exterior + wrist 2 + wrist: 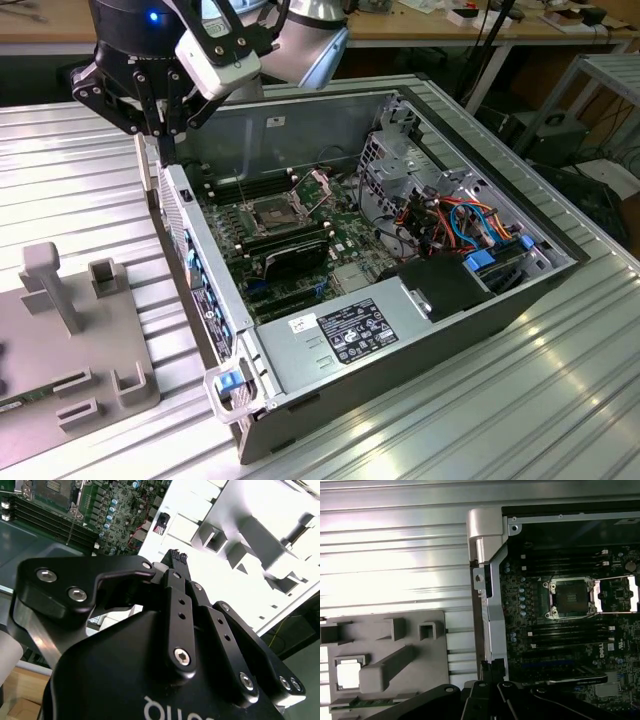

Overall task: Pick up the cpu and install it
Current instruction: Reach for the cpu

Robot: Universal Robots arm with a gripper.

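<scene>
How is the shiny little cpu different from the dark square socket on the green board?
The cpu looks pale and shiny; the socket is dark with a metal frame. The cpu sits in the grey tray outside the computer case; the socket is inside it on the motherboard. Both are square.

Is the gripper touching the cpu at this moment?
Apart. In the first wrist view the gripper is at the case wall, while the cpu lies in a pocket of the grey fixture, well clear of it.
</scene>
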